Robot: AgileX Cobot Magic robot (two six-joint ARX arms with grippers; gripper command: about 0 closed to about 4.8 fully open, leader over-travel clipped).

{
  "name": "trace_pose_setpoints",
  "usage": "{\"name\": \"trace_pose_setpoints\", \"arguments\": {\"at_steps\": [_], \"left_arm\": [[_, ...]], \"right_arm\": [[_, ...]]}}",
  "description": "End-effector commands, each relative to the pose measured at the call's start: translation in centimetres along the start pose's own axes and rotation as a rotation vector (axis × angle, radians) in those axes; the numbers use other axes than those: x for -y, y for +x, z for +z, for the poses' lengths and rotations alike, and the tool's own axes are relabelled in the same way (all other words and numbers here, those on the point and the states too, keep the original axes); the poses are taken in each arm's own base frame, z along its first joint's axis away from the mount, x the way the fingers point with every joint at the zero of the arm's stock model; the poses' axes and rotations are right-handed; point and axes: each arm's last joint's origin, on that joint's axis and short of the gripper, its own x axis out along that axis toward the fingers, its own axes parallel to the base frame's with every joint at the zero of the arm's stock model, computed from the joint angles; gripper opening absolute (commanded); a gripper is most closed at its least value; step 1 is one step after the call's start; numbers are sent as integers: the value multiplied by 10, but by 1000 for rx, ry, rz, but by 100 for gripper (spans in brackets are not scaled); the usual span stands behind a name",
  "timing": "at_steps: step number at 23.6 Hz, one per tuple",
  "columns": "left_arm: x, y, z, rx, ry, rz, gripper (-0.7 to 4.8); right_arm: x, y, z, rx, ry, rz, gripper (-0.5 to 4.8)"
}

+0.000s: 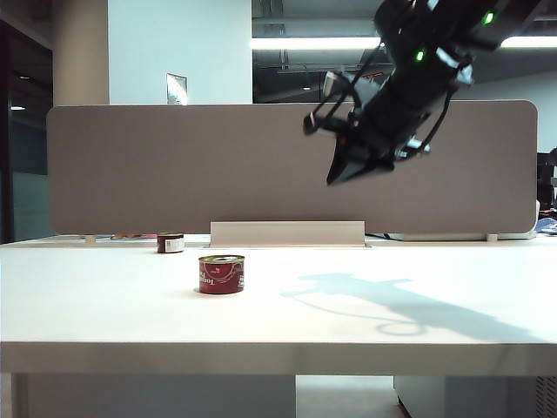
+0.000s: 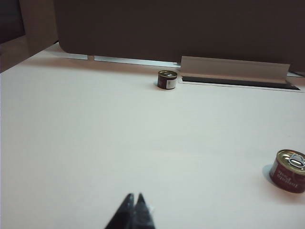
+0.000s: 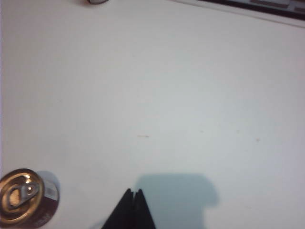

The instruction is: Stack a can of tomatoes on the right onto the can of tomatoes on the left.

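1. The right gripper (image 1: 338, 177) hangs high above the white table (image 1: 435, 261), right of centre; its fingers are pressed together and hold nothing.
2. The red tomato can (image 1: 221, 273) stands upright on the table, low and to the left of this gripper, well apart.
3. A second, darker can (image 1: 171, 242) stands farther back, near the grey partition (image 1: 174, 165).
4. The left gripper (image 2: 134, 202) is also closed and empty, low over the table, both cans far from it.

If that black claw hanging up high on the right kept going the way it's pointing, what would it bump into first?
Probably just bare table. The right gripper, shut and empty, points down at white tabletop; the nearer tomato can sits off to one side of that line, though depth is uncertain.
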Motion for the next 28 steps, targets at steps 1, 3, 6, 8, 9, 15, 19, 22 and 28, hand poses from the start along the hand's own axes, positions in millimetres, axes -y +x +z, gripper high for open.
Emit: {"name": "trace_pose_setpoints", "arguments": {"at_steps": [1,3,6,8,9,15,19,22,28], "left_arm": [[0,0,2,9,3,-2,-6],[0,0,1,0,3,-3,-6],[0,0,0,-10,3,-3,-6],[0,0,-1,-16,3,-3,-6],[0,0,-1,-21,4,-2,-6],[0,0,-1,-26,4,-2,-6],[0,0,-1,-26,4,-2,-6],[0,0,-1,-26,4,-1,-6],[0,0,-1,-26,4,-1,-6]], "right_arm": [[1,-23,13,32,1,-26,-4],[4,-36,14,55,5,-46,-4],[12,-58,8,81,17,-77,-4],[17,-76,1,93,26,-99,-4],[20,-84,-3,99,31,-110,-4],[29,-138,-29,164,55,-186,-4],[24,-173,-49,223,57,-235,-4],[19,-193,-63,260,92,-235,-4],[13,-212,-76,247,107,-233,-4]]}}
